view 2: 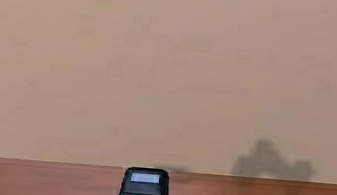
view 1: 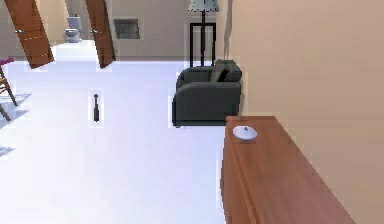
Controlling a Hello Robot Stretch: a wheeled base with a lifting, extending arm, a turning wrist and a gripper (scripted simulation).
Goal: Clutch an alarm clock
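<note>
I cannot tell the state of the jaws. On the brown desk (view 2: 29, 183) stands a dark box (view 2: 142, 189) with a pale display and red front, perhaps the alarm clock, near the wall (view 2: 168, 75). I judge nothing is grasped yet; reaching and gripping remain.

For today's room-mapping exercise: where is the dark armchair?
The dark armchair sits right of the forward view's middle, against the beige wall, just in front of a floor lamp and beyond the wooden dresser.
</note>
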